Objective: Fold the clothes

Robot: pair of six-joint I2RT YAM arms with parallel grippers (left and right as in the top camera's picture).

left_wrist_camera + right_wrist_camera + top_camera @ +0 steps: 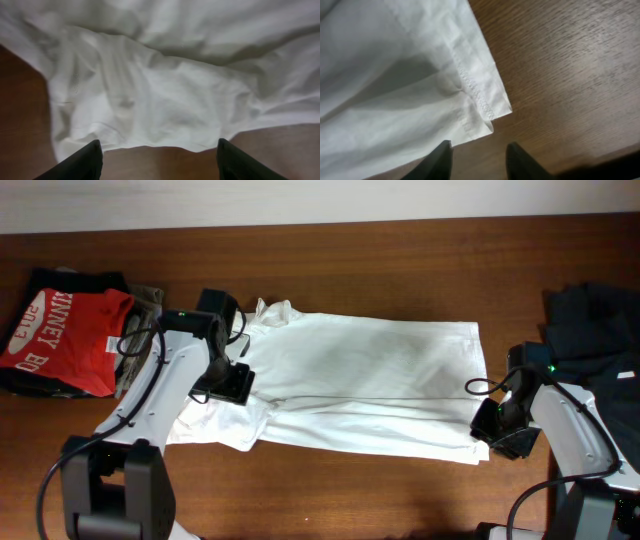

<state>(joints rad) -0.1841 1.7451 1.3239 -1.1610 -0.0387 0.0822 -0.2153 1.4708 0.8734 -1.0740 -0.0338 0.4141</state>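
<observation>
Thin white short-sleeved shirt (370, 380) appears folded once; cross folds remain. Left gripper (159, 147) (nine o'clock), right gripper (479, 147) (three o'clock): parted, empty.

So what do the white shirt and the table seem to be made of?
White shirt: thin, soft fabric, probably cotton, matte; it creases loosely, with a stitched hem. Table: wood or wood-look laminate, reddish brown, visible grain, slight sheen.
</observation>
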